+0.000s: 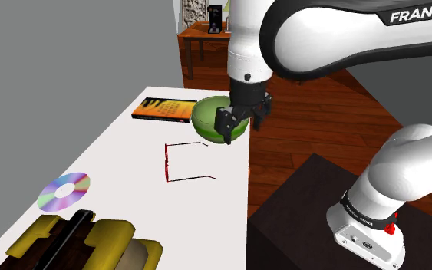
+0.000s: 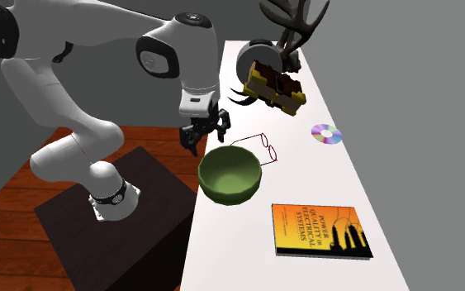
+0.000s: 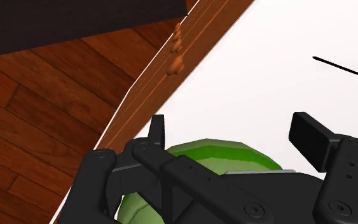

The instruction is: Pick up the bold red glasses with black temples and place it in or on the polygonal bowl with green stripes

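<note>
Shoulder view: your gripper (image 1: pixel 241 123) hangs over the green bowl (image 1: pixel 206 116)'s rim, jaws spread wide and empty. You'll find the red glasses (image 1: pixel 166 162) on the white table (image 1: pixel 122 146), at seven o'clock from the bowl.

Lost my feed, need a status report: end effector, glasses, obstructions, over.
End effector open, empty, by green bowl. Red glasses flat on table, temples unfolded, untouched. Book, CD lie apart from them.

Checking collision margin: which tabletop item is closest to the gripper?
The green bowl: the open gripper hangs close by its rim. The red glasses, book and disc lie farther off.
</note>
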Robot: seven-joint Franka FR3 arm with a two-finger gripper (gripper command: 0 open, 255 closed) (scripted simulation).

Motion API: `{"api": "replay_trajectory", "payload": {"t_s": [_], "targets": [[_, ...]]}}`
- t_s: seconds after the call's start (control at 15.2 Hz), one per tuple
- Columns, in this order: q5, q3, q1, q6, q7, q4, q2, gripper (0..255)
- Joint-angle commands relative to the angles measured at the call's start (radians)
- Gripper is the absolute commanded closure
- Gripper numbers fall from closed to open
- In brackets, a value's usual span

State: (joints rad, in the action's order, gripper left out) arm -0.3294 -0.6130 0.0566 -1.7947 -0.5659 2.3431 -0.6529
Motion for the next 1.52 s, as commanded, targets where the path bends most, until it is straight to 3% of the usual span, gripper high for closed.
{"api": "replay_trajectory", "payload": {"t_s": [0.0, 0.26, 0.46, 0.59, 0.66, 0.73, 0.79, 0.86, 0.92, 1.45], "targets": [[0.008, -0.075, 0.031, -0.036, -0.094, -0.05, 0.054, 0], [0.071, -0.24, 0.123, -0.108, -0.281, -0.155, 0.18, 0], [0.166, -0.394, 0.225, -0.148, -0.444, -0.25, 0.3, 0], [0.274, -0.528, 0.316, -0.163, -0.578, -0.323, 0.407, 0], [0.355, -0.616, 0.375, -0.164, -0.661, -0.363, 0.481, 0], [0.488, -0.739, 0.449, -0.152, -0.78, -0.408, 0.6, 0], [0.761, -0.832, 0.43, -0.081, -0.989, -0.468, 0.852, 0], [0.894, -0.794, 0.326, -0.022, -1.091, -0.526, 0.978, 0], [0.838, -0.646, 0.206, -0.045, -1.062, -0.545, 0.923, 0], [0.888, -0.61, 0.192, -0.122, -1.094, -0.48, 0.962, 0]]}}
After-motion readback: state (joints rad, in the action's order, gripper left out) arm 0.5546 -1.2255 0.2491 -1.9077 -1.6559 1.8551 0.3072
